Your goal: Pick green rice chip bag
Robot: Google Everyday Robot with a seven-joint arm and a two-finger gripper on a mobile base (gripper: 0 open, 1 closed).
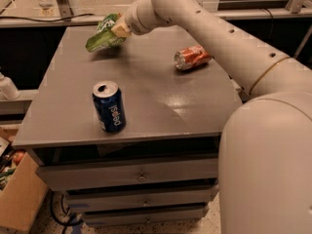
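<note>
Grey table [161, 99], gripper [117, 31] over far left edge, fingers [122, 28] clasping green rice chip bag [101, 37]

The claw [117, 31] is over the far left part of the grey surface [161, 96] and grips the green rice chip bag [101, 37], which is held tilted. A blue can [109, 106] stands upright at the near left. An orange can [191, 57] lies on its side farther right.
</note>
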